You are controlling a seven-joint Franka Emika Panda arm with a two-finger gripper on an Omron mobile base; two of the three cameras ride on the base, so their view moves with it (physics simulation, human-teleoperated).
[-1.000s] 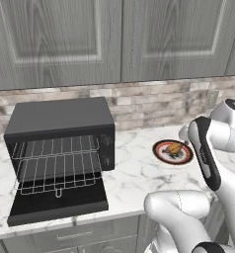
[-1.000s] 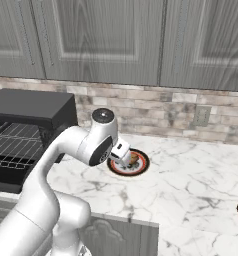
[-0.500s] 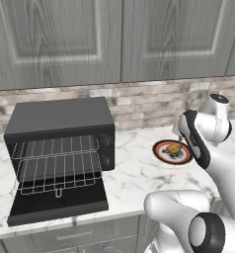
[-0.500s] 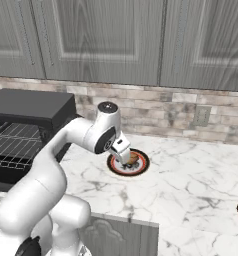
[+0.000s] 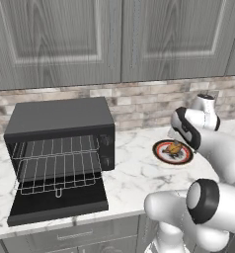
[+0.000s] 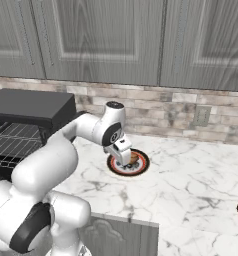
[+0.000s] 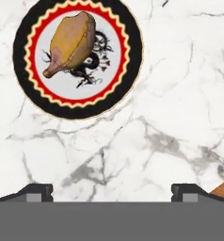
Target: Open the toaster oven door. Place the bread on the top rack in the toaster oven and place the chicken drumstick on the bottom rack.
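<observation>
Lying on the plate (image 7: 132, 61), the chicken drumstick (image 7: 71, 43) is what my coming move turns on. In the hand view its long axis runs on a slant, fat end toward the upper right, thin end pointing down to the lower left of the plate. It sits up and to the left of my gripper (image 7: 112, 192), whose two fingertips (image 7: 36, 192) stand wide apart with nothing between them, over bare marble countertop (image 7: 180, 117) rather than over the meat. So I judge I have to shift the hand toward the plate and turn it so the jaws close across that slanted axis. From the left base view the plate rests on the counter well to the right of the toaster oven (image 5: 60, 121), whose toaster oven door (image 5: 58, 201) already hangs open with the racks bare.
</observation>
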